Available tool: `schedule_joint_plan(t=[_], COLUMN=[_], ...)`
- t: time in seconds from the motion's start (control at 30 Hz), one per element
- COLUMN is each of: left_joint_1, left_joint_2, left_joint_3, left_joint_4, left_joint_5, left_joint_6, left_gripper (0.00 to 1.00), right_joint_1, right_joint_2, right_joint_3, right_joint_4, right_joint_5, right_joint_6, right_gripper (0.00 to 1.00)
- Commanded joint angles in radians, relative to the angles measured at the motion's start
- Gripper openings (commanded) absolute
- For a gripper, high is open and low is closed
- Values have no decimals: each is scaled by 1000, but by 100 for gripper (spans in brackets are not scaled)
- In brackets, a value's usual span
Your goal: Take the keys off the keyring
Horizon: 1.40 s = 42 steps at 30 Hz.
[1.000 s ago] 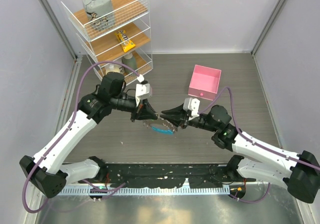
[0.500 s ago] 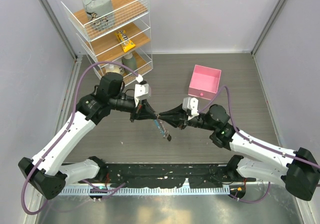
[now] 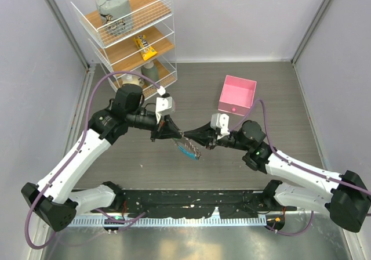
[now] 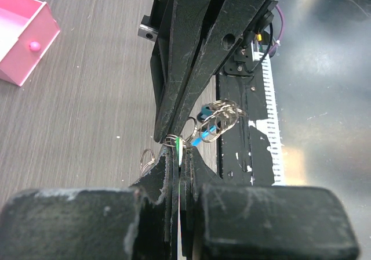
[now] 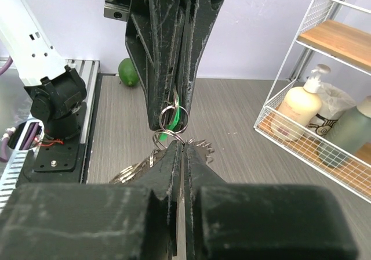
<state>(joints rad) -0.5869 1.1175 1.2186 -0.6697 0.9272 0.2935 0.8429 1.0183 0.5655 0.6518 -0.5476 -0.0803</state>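
- The left gripper [image 3: 176, 133] and right gripper [image 3: 195, 136] are meeting tip to tip over the middle of the table [image 3: 278, 150].
- The keyring [image 3: 189, 148] is hanging just under that meeting point. In the overhead view its long axis is slanting from the tips down toward the near right. Its low end is hanging clear of the table.
- The left gripper is clamping down on the key [image 5: 172, 119]. The green head is showing as a thin sliver between its jaws. The key's long axis is running along the fingers and pointing toward the right gripper.
- The right gripper is squeezed tight as well, nipping the keyring's wire right where the left tips end.
- Counting what I can see, there is one green key, one blue strip [image 4: 208, 134] and one dark clasp [image 4: 204, 112]. A bunch of silver loops [image 4: 224, 110] is too tangled to number.
- One pink box [image 3: 237, 94] is sitting beyond the right arm, and one wire rack [image 3: 130, 33] is standing in the far left corner.
- The overhead view is giving only the blue strip and a silvery blur.
- The left wrist view is separating the strip, clasp and loops, mostly dangling off to one side of the tips.
- The right wrist view is showing a round ring at the left tips with the green behind it. It is also showing a pump bottle [image 5: 301, 106] on the rack's bottom shelf and a green round thing [image 5: 128, 72] by the wall.
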Motion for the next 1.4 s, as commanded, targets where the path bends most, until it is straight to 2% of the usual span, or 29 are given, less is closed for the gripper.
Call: schedule_joint_plan(t=[0.0,0.1,0.37,0.57,0.63,0.73,0.87,1.0,1.37], left_joint_1=[-1,-1,-1,1,-1,-1,1,-1,1], left_joint_2=[21,50,116,157,153,114,64,36,-7], left_joint_3=[55,73,114,140,139,107,65,48,22], left_joint_4=[49,33,-21,-68,-73,-38,12,19,51], left_joint_5=[33,53,84,59,61,61,61,62,56], left_joint_6=[-16,-37,-50,-48,-37,-16,7,27,35], left_gripper=[0,0,0,0,0,0,0,0,0], right_joint_1=[13,36,208,303,303,288,141,41,-50], right_joint_2=[-49,-75,-93,-78,-69,-66,-70,-54,28], right_joint_3=[34,53,109,112,120,142,131,105,80], right_joint_4=[-75,-168,-386,-409,-384,-380,-333,-242,-51], right_joint_5=[-28,1,162,285,334,400,234,104,-116], right_joint_6=[-105,-215,-616,-713,-629,-538,-351,-178,56], right_gripper=[5,5,5,6,6,15,23,24,23])
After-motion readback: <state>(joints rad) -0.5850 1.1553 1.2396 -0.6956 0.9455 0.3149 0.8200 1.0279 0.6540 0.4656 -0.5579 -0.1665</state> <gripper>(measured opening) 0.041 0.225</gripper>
